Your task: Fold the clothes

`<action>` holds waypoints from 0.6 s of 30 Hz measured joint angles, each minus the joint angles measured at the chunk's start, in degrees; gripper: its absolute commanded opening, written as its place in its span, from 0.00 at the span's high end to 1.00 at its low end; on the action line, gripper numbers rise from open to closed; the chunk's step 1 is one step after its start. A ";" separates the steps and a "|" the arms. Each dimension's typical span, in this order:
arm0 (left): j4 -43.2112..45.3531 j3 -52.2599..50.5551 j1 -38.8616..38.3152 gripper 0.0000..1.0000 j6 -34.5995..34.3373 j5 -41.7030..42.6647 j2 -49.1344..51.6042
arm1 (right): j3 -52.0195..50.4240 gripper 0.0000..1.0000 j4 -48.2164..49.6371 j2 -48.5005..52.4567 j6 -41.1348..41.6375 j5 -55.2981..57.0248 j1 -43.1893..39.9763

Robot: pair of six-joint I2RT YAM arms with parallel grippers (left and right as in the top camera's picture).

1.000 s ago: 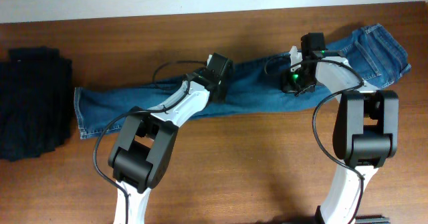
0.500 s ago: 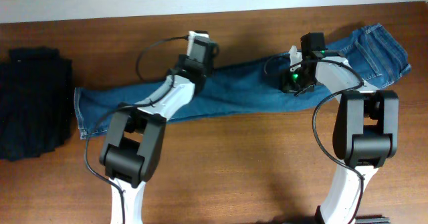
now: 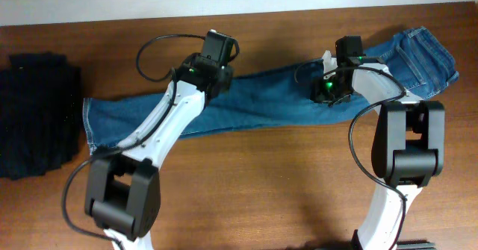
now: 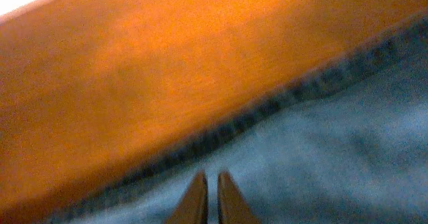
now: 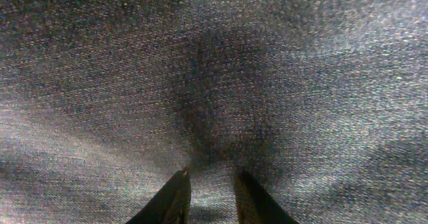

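Left gripper (image 4: 207, 181), nearly closed and empty over the flat jeans (image 3: 261, 104), should open and pinch the far edge mid-leg, with the right gripper (image 5: 208, 178), narrowly parted, steadying denim nearer the waistband.

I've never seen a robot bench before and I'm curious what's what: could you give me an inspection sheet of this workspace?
Surface: brown wooden table.
Job's things: blue jeans lie stretched out flat along the far side, waistband to the right, already folded in half lengthwise.
Clutter: black folded garment pile at the left edge.
Claws: left claw fingers almost together, over the jeans' edge, view blurred; right claw slightly open over a denim crease.
Cables: black cable loops, one trailing from each claw.
Surroundings: pale strip beyond the far edge.
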 measured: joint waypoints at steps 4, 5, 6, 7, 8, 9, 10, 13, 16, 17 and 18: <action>-5.97 -0.44 -0.59 0.80 0.52 0.92 0.20 | -0.02 0.71 0.02 0.00 -0.04 0.00 0.00; -6.40 -0.92 -0.46 0.80 0.59 0.96 0.81 | -0.02 0.71 0.02 0.00 -0.02 0.02 0.00; -6.69 -1.40 -0.28 0.80 0.57 1.11 1.55 | -0.02 0.71 0.02 0.00 0.02 0.00 0.00; -7.10 -1.97 0.07 0.83 0.57 1.33 2.67 | -0.02 0.71 0.02 0.00 -0.04 0.00 0.00; -7.39 -2.27 0.31 0.86 0.57 1.40 3.37 | -0.02 0.71 0.02 0.00 0.00 0.00 -0.02; -7.74 -2.56 0.68 0.92 0.37 1.62 4.35 | -0.02 0.71 0.02 0.00 -0.04 0.00 0.00; -8.11 -2.78 1.07 0.95 0.07 1.79 5.16 | -0.02 0.71 0.02 0.00 0.00 0.00 0.00; -8.50 -3.28 2.67 0.99 -1.25 2.51 6.58 | -0.02 0.71 0.02 0.00 -0.02 -0.02 0.00; -8.00 -3.39 4.57 0.99 -1.68 3.13 6.71 | -0.02 0.71 0.07 0.00 -0.04 -0.07 -0.02; -7.65 -3.39 5.16 0.99 -1.84 3.28 6.71 | -0.02 0.71 0.07 0.00 0.00 -0.09 0.00; -7.30 -3.39 5.66 0.99 -1.90 3.30 6.84 | -0.02 0.71 0.09 0.00 -0.02 -0.09 0.00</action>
